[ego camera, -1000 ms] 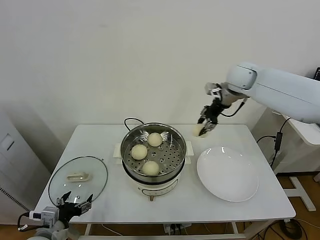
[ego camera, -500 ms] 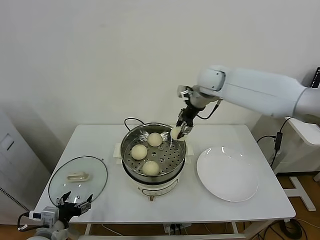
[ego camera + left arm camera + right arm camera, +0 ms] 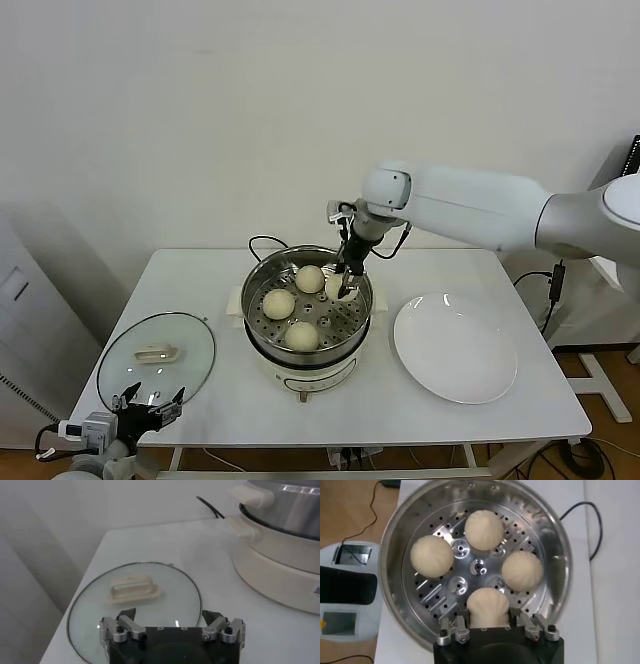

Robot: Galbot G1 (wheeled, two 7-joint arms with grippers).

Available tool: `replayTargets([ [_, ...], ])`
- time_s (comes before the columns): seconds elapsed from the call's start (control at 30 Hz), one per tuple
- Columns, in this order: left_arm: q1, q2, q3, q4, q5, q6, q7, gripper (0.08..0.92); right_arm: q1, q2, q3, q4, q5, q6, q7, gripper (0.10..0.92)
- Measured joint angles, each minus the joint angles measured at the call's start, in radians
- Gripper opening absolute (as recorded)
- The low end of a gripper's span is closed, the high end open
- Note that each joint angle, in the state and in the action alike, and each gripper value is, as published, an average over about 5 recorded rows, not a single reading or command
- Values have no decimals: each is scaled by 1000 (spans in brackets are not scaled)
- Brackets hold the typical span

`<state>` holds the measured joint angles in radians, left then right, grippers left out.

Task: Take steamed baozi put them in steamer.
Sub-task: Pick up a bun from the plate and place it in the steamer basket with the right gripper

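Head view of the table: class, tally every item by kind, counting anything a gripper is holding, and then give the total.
Steamed baozi: 4, three on the tray, one in the right gripper above the tray
Steamer: 1
Glass lid: 1
White plate: 1
Total: 7

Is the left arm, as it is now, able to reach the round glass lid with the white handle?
Probably yes. The left gripper hangs open at the table's near edge, just by the round glass lid with the white handle, and nothing stands between them. The right gripper is far off, holding a bun over the steamer.
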<state>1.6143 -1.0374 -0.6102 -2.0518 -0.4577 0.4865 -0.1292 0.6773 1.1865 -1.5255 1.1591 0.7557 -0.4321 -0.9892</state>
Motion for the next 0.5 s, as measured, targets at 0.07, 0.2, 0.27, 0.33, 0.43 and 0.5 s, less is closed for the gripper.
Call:
replayTargets([
  [0.07, 1, 0, 0, 1, 0, 0, 0, 823, -14, 1, 1, -1, -11, -2, 6, 484],
  [0.2, 0, 0, -1, 4, 0, 0, 0, 823, -37, 3, 5, -5, -28, -7, 19, 484],
  [0.27, -2, 0, -1, 5, 0, -1, 0, 823, -47, 4, 8, -7, -34, -9, 26, 488],
  [0.33, -4, 0, -1, 6, -1, -1, 0, 823, -57, 4, 12, -9, -38, -10, 32, 505],
  [0.43, -6, 0, -1, 7, -1, -1, 0, 823, -68, 3, 18, -10, -39, -12, 39, 572],
  [0.5, -7, 0, -1, 8, -2, -1, 0, 823, -73, 2, 21, -9, -39, -12, 41, 631],
])
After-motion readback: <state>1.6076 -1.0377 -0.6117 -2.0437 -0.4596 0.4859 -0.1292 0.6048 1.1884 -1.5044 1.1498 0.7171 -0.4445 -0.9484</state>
